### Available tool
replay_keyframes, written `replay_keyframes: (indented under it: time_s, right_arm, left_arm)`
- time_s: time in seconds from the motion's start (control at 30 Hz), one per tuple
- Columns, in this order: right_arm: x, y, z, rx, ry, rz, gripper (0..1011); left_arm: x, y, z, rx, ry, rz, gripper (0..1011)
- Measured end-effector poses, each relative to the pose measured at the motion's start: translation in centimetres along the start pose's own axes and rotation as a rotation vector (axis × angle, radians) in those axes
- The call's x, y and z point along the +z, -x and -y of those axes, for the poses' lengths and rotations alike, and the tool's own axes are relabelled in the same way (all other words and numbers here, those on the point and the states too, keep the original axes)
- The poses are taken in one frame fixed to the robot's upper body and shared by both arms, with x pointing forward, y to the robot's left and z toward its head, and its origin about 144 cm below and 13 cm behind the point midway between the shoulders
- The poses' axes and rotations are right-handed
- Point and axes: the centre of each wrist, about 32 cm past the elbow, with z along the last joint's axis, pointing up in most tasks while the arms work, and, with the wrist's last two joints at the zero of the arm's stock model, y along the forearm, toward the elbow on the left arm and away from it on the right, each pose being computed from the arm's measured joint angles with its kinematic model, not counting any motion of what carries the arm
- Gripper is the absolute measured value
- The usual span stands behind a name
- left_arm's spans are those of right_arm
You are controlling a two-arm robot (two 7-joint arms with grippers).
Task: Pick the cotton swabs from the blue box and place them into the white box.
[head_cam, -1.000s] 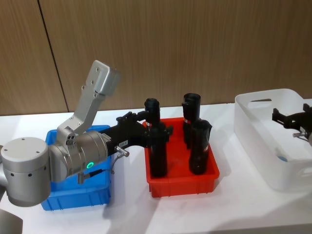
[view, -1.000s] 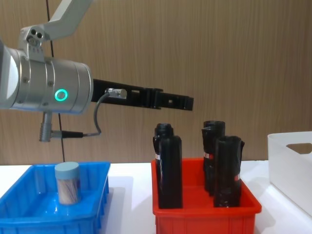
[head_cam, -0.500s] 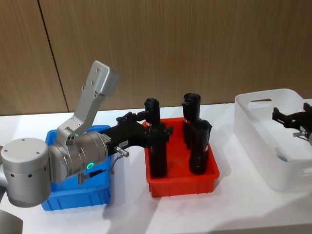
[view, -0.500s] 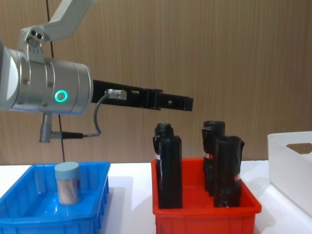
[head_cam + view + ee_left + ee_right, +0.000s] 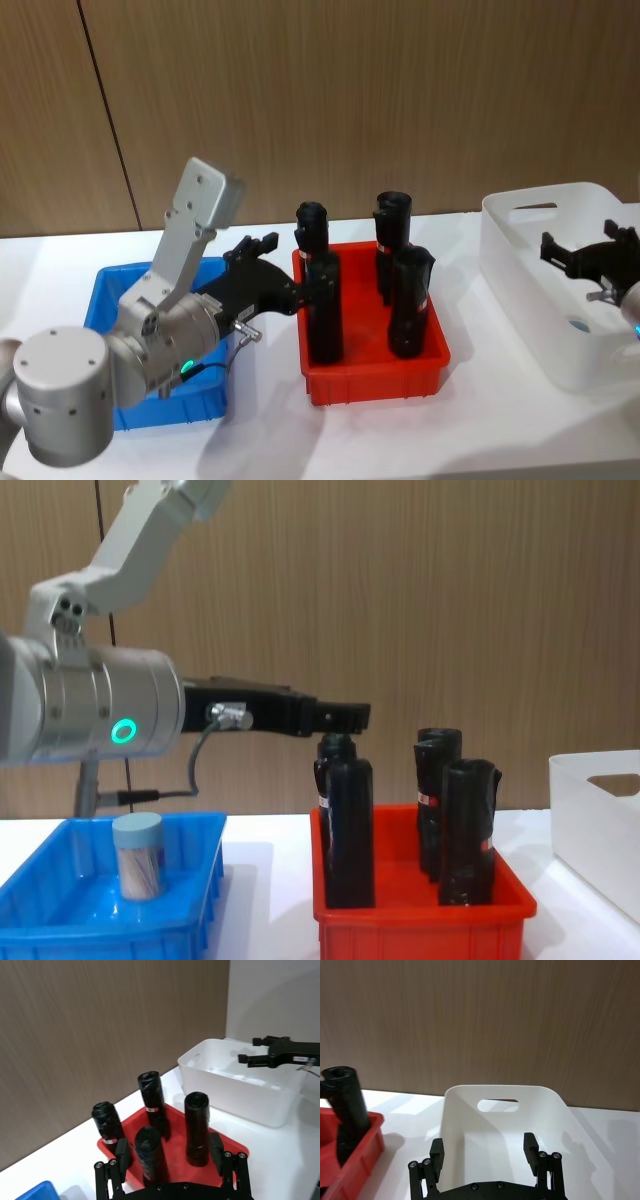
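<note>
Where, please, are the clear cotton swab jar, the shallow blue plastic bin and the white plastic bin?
clear cotton swab jar (image 5: 138, 872): chest view, clear side.
shallow blue plastic bin (image 5: 100, 942): chest view, front wall.
white plastic bin (image 5: 520, 280): head view, outer side wall.

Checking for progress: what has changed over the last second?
The left pincer dropped lower and drew back toward the blue box, open and empty. The right pincer edged left over the white box, open. The cotton swabs jar and black bottles stayed put.
</note>
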Motion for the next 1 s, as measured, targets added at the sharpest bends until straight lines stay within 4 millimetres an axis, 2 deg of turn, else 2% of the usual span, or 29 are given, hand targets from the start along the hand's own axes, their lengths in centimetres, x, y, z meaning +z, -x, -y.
replay_keyframes:
  time_s: [0.73, 1.0]
  right_arm:
    - [-1.0, 4.5, 5.6, 0.121, -0.099, -0.002, 1001]
    - [-1.1, 6.1, 7.7, 0.165, -0.132, -0.014, 1001]
  left_arm:
    - [-4.9, 3.4, -1.5, 0.215, 0.140, 0.126, 1000]
    - [-5.8, 4.1, -1.9, 0.250, 0.172, 0.142, 1000]
